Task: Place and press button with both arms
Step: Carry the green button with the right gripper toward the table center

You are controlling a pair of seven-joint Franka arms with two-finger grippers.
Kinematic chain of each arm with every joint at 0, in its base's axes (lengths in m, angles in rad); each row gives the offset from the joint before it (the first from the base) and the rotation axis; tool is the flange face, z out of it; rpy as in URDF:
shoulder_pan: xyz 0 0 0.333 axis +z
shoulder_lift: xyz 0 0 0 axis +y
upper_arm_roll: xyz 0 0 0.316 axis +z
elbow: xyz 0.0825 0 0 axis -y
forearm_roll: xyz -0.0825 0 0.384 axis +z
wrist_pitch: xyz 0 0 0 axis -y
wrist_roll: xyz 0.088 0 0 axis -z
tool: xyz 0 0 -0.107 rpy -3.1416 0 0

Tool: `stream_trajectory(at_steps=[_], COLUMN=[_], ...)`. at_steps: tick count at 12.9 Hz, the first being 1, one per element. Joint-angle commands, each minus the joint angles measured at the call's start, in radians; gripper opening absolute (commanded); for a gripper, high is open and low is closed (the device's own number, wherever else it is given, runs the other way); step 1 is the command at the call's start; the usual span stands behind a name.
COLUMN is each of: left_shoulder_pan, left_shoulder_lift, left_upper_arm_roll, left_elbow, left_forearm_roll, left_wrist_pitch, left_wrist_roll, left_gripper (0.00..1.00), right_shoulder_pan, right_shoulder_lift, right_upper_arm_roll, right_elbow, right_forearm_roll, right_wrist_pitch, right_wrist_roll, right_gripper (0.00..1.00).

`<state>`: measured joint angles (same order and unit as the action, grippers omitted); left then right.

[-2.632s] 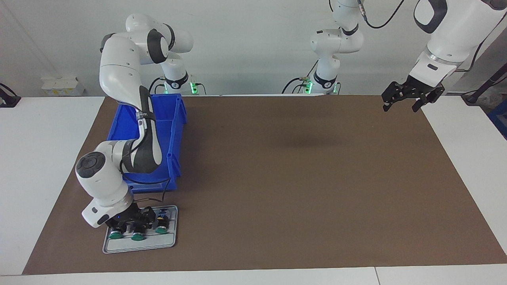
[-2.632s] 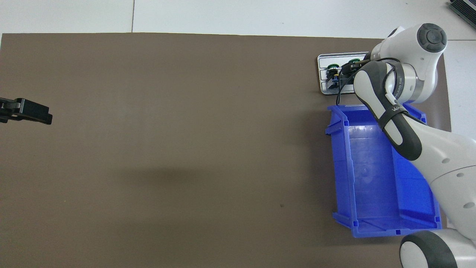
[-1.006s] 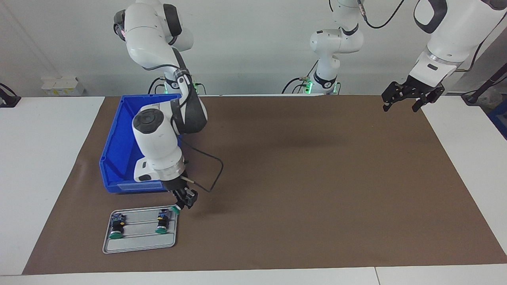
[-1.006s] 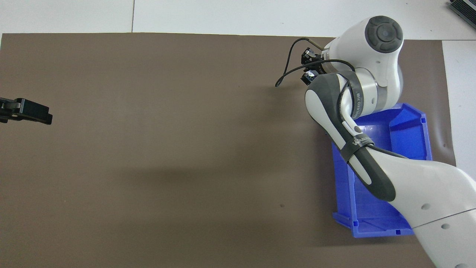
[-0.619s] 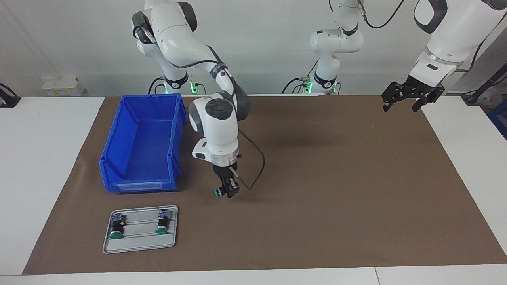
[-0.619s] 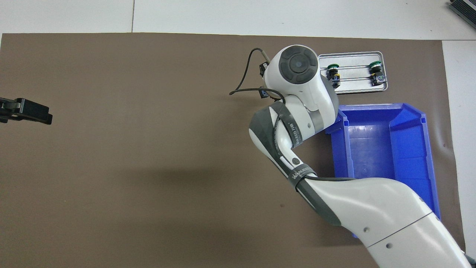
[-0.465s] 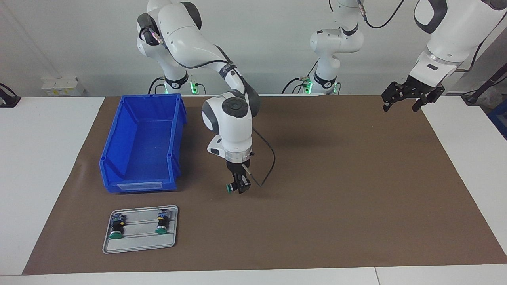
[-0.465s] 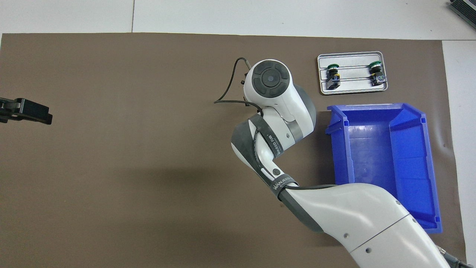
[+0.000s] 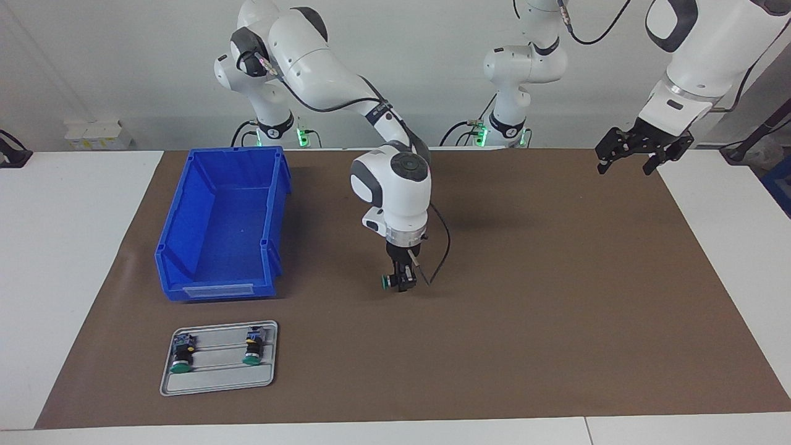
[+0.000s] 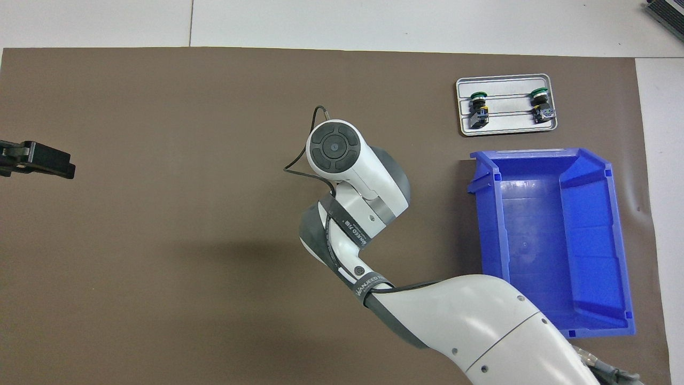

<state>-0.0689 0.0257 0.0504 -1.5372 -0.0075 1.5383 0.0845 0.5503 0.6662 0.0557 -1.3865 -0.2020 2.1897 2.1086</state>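
Note:
My right gripper (image 9: pixel 400 283) is shut on a button (image 9: pixel 386 282), its green cap sticking out sideways. It hangs low over the middle of the brown mat (image 9: pixel 525 296). In the overhead view the right arm's wrist (image 10: pixel 332 147) hides both this gripper and the button. Two lookalike buttons (image 9: pixel 181 358) (image 9: pixel 252 349) lie on a grey tray (image 9: pixel 216 383), also seen as buttons (image 10: pixel 478 104) (image 10: pixel 541 100) on the tray (image 10: pixel 507 124). My left gripper (image 9: pixel 639 151) waits open and empty in the air over the mat at the left arm's end, and shows as the left gripper (image 10: pixel 37 160) from overhead.
An empty blue bin (image 9: pixel 213 289) stands toward the right arm's end, nearer to the robots than the tray; its rim (image 10: pixel 526 154) shows from overhead. A black cable (image 9: pixel 442 259) loops off the right wrist. White table surrounds the mat.
The right arm lifted one button off the tray and carried it past the bin to over the mat's middle. The tray now holds two buttons. The left arm has not moved.

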Motion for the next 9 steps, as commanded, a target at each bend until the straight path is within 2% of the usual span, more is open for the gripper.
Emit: stream_trajectory(at_steps=[1,9], left_shoulder_pan=[0.008,0.008], left_shoulder_lift=[-0.026,-0.026], left_upper_arm_roll=[-0.004,-0.004], left_elbow=[-0.027,-0.026], left_forearm_roll=[-0.011,-0.011], left_wrist_pitch=[0.002,0.002], left_wrist_roll=[-0.002,-0.003], left_gripper=[1.00,1.00], right_shoulder_pan=[0.055,0.083], right_shoulder_lift=[0.001,-0.017], right_upper_arm_roll=[0.000,0.007], right_elbow=[-0.008,-0.117], right_forearm_roll=[-0.025,-0.011], right_wrist_pitch=[0.034,0.113], right_wrist_roll=[0.121,0.202], right_gripper=[0.00,0.00])
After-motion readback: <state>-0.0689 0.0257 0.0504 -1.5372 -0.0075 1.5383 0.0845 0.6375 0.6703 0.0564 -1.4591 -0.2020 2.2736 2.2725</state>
